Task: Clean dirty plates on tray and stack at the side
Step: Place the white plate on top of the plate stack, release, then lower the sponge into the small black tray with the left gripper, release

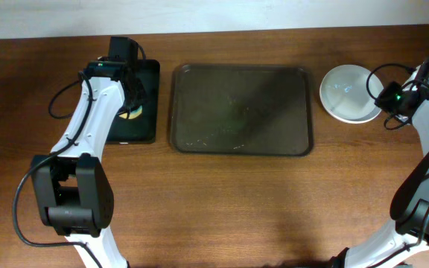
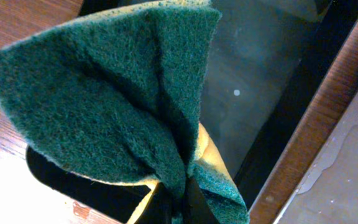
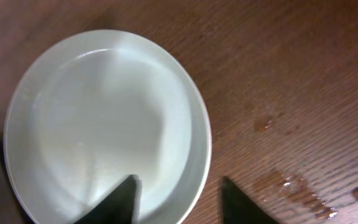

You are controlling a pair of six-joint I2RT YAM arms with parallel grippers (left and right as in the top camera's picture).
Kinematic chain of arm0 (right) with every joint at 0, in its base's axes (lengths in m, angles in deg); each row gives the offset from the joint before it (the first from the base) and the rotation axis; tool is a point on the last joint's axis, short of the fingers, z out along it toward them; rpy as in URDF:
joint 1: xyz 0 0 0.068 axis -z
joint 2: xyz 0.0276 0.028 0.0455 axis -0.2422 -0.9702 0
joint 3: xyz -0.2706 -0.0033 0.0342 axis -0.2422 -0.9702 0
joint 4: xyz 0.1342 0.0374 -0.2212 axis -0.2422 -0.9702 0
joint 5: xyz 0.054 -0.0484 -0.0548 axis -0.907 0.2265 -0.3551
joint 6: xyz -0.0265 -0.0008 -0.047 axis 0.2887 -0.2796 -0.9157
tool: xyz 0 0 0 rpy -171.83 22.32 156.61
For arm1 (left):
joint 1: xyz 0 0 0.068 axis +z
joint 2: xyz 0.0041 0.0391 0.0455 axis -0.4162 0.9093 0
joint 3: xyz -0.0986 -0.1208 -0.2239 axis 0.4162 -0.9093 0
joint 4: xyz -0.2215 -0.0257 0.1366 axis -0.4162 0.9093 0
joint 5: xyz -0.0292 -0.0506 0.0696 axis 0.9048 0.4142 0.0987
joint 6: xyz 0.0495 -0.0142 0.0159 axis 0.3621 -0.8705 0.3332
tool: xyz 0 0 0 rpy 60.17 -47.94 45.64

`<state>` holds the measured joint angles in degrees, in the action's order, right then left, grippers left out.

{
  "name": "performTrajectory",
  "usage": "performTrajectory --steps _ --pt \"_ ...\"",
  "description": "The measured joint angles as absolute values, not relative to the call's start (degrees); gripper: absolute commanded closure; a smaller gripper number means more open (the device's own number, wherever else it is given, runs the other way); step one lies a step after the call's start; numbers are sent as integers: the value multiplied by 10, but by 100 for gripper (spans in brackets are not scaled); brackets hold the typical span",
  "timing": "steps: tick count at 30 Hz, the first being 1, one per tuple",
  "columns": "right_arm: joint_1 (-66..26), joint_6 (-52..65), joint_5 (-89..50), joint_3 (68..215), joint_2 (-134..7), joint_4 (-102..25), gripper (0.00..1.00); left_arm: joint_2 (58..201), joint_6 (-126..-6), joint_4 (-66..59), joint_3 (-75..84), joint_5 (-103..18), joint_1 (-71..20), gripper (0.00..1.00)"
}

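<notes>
Wooden table point(image 1: 222, 201), wet drops point(image 3: 291, 183) near stacked plates point(image 1: 348, 93) right of the tray point(image 1: 240, 109) | your left gripper point(image 2: 178, 200) clamps a green scouring sponge point(image 2: 117, 93) over the black tray point(image 1: 146, 128) | your right gripper point(image 3: 182, 199) partly open above the plates.

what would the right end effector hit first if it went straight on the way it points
Probably the near rim of the white plate, lying right between its open fingers, though depth is unclear.
</notes>
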<state>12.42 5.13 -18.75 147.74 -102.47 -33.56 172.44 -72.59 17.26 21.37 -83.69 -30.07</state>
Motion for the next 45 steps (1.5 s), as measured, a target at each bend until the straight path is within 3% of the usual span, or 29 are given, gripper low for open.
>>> performTrajectory --steps 9,19,25,26,27,28,29,34,39,45 --pt "95 45 -327 1476 -995 -363 38 1724 -725 123 214 -831 -290 100" --pt "-88 25 -357 1474 -800 -394 36 1758 -647 20 213 -641 -217 99" --pt "-165 22 -333 1474 -794 -412 33 1808 -628 18 212 -596 -218 81" --pt "-172 22 -330 1474 -794 -413 32 1809 -628 18 211 -594 -218 72" --pt "-179 21 -327 1474 -794 -416 30 1810 -628 17 211 -593 -218 50" --pt "-185 19 -325 1474 -794 -418 27 1810 -628 15 211 -592 -218 21" --pt "-187 18 -324 1474 -794 -421 25 1810 -625 15 212 -593 -218 10" --pt "-197 17 -287 1474 -781 -460 20 1810 -623 16 212 -609 -218 0" --pt "-200 16 -238 1474 -712 -500 20 1797 -624 31 212 -618 -218 1" --pt "-200 17 -217 1474 -592 -616 22 1642 -624 131 212 -622 -218 0"
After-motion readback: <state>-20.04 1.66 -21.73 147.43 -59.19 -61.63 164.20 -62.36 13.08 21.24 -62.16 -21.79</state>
